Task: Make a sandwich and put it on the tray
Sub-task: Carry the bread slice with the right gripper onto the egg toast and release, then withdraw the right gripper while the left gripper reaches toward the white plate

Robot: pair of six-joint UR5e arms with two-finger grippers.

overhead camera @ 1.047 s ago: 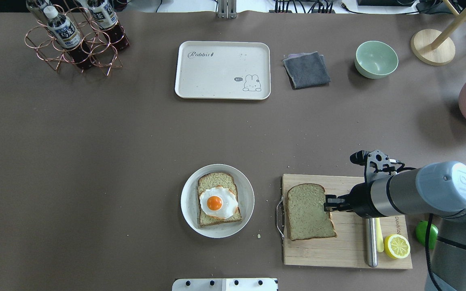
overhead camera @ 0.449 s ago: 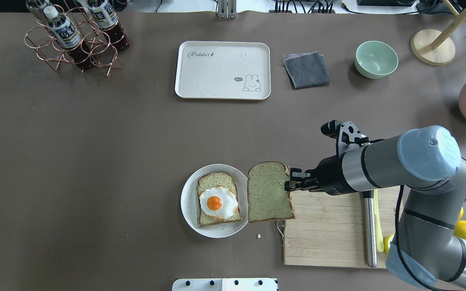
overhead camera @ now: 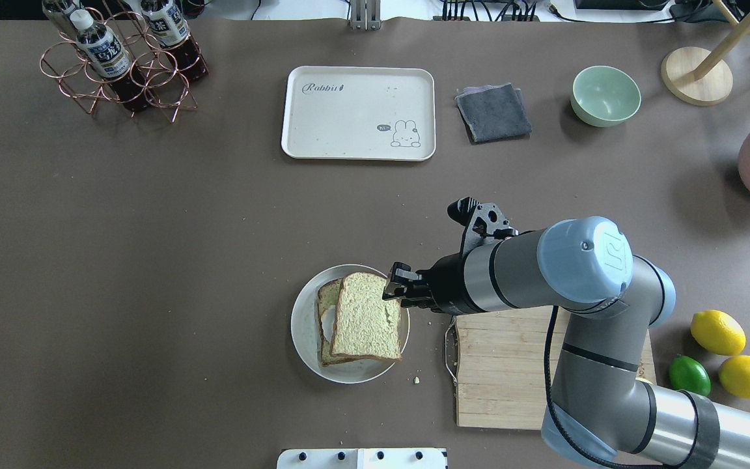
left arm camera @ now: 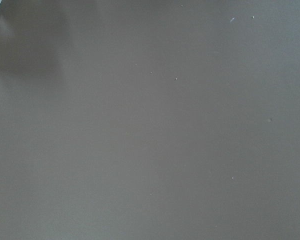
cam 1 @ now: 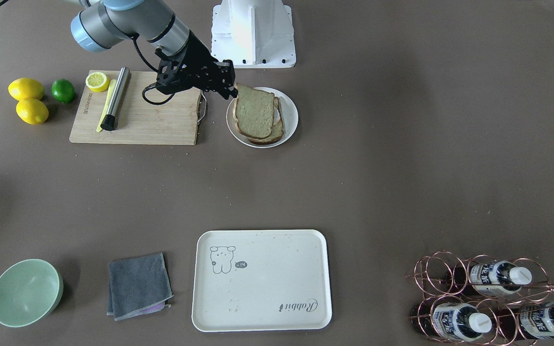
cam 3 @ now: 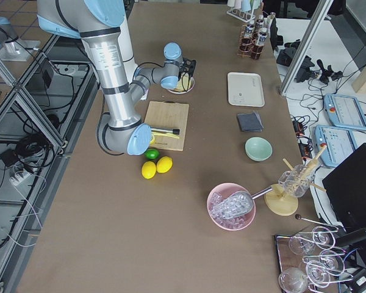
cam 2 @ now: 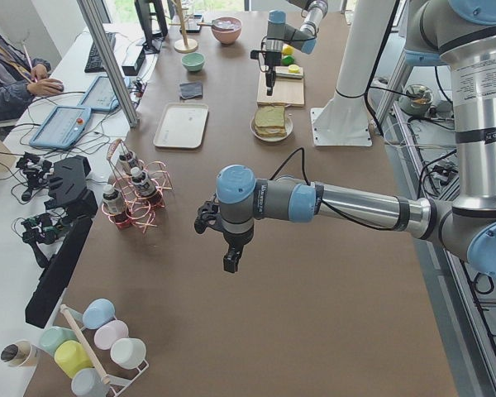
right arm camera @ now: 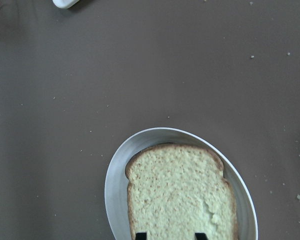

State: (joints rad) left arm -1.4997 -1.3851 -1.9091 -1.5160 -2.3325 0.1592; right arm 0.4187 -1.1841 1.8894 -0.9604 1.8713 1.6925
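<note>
On the brown table (overhead camera: 153, 260), my right gripper (overhead camera: 390, 291) is letting go of the top bread slice (overhead camera: 365, 319) over the plate (overhead camera: 302, 339), tray (overhead camera: 349, 111) well beyond it; I should square it with the lower slice (overhead camera: 325, 294).

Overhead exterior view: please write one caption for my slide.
Jaws of the right arm release the top bread slice over the lower slice on the round plate; the tray lies bare.
</note>
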